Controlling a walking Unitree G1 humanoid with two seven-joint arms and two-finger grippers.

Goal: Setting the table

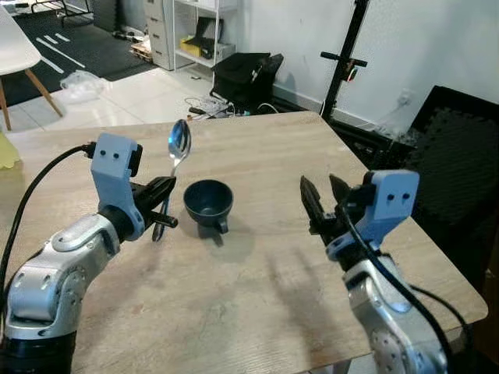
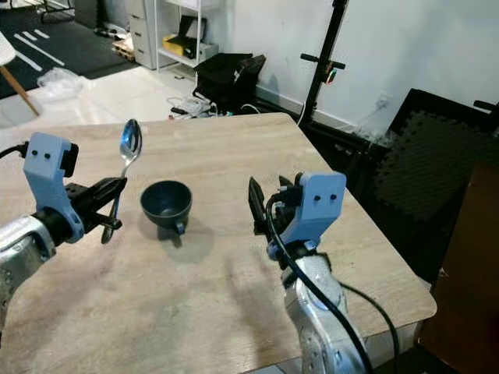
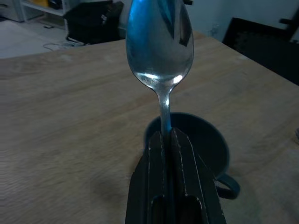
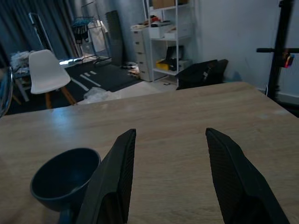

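Observation:
A silver spoon (image 1: 176, 156) stands upright, bowl on top, with my left gripper (image 1: 162, 193) shut on its handle just left of a dark blue cup (image 1: 208, 202). The cup rests on the wooden table (image 1: 257, 273) with its small handle toward me. In the left wrist view the spoon (image 3: 160, 46) rises from between the fingers (image 3: 187, 172), with the cup (image 3: 205, 144) behind. My right gripper (image 1: 321, 196) hovers open to the right of the cup, nothing between its fingers (image 4: 117, 182).
The table's right edge (image 1: 437, 249) and near edge lie close to my right arm. Beyond the table stand a black stand (image 1: 347, 58), a black bag (image 1: 245, 74), white shelves (image 1: 199, 31) and a white chair (image 4: 44, 74). A dark mat (image 1: 456, 140) lies at right.

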